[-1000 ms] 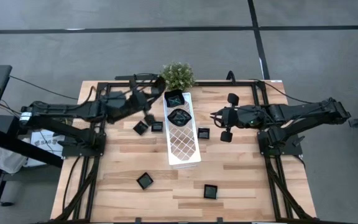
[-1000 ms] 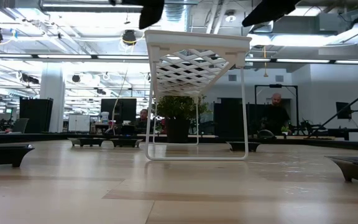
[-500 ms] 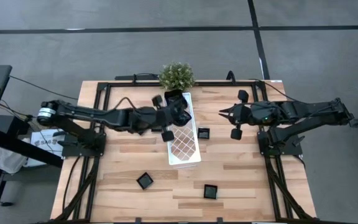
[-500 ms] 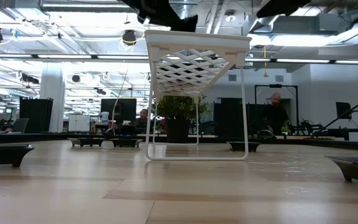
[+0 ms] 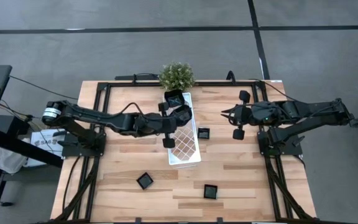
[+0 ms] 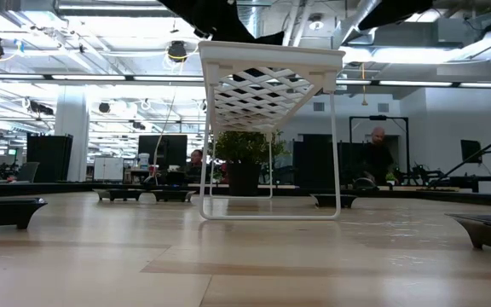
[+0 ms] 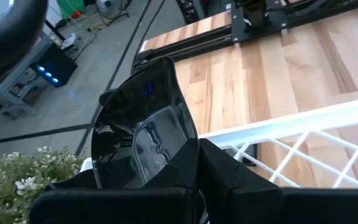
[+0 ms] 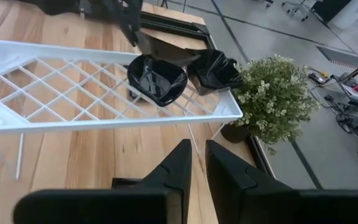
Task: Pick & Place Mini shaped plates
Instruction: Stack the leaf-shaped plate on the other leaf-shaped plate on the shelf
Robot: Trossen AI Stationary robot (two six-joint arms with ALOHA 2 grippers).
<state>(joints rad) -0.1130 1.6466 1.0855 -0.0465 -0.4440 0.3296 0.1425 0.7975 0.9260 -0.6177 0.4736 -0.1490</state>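
Two plates on tray: one dish [image 5: 174,98] at the tray's plant end, a second [image 8: 157,78] next to it; the left end effector [image 5: 168,124] sits over the second one in the high view.
Held plate: left end effector [image 7: 197,186] is clamped on the rim of a glossy black plate [image 7: 143,134]; fingers together on its edge.
Plate position: directly ahead of the left fingers, above the white tray [image 5: 188,146], near the plant [image 5: 177,75].
Plate attitude: tilted steeply, hollow face towards the wrist camera, one pointed corner up and away from the fingers.
Long axis: roughly in line with the fingers, corner to corner; judged, since the lower part is hidden by the fingers.
Step in hand: placing this plate on the tray, my reading.
How to do it well: level the plate before lowering, so it lands on its foot, not its rim; aim for bare lattice just beyond the second dish, towards the tray's free end; part the fingers only once it rests.
Risk: glossy rim grip may slip; the lattice could catch a corner.
Right end effector [image 5: 234,114]: waits well to the side of the tray, fingers [image 8: 178,168] nearly together, nothing between them.
Left on table: several plates, e.g. [image 5: 203,132] beside the tray, [image 5: 145,180] and [image 5: 211,191] on the near side.
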